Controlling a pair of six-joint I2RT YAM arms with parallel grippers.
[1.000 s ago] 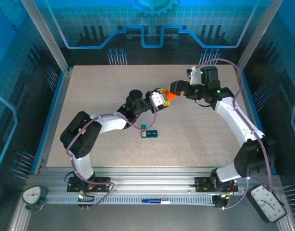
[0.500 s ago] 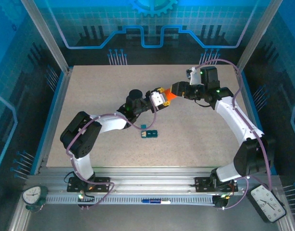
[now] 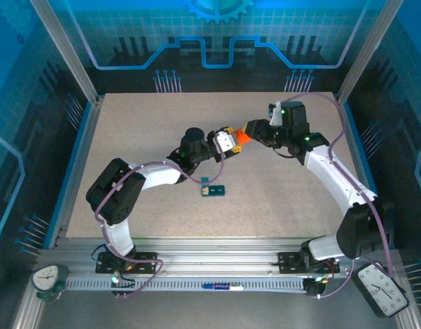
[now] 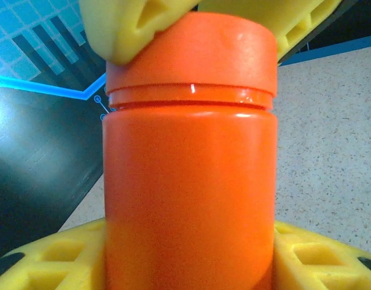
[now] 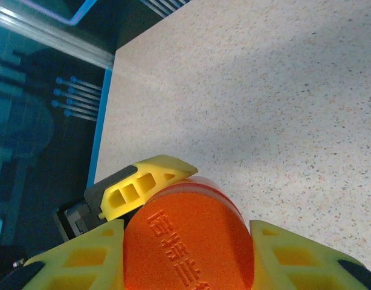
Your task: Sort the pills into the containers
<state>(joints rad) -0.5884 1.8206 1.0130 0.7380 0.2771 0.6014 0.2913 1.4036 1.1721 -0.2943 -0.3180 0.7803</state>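
An orange pill bottle [image 3: 242, 137] hangs above the table's middle, held between both arms. My left gripper [image 4: 188, 260] is shut on the bottle's body [image 4: 188, 193], with yellow pads on either side. My right gripper [image 5: 188, 254] is shut on the bottle's orange cap [image 5: 188, 241], whose top carries raised lettering. In the left wrist view, the right gripper's yellow fingers [image 4: 131, 24] press on the cap [image 4: 191, 51] from above. The containers [image 3: 214, 190], a small dark-teal strip, lie on the table below the left arm. The pills are out of view.
The speckled beige table [image 3: 142, 137] is walled by aluminium posts and blue panels. The left arm's elbow [image 3: 114, 192] sits low at the left and the right arm [image 3: 341, 185] arcs along the right side. Two clocks [image 3: 382, 288] lie beyond the near rail.
My right gripper has closed onto the bottle's cap, and its wrist has turned slightly. The left arm and the bottle have stayed put.
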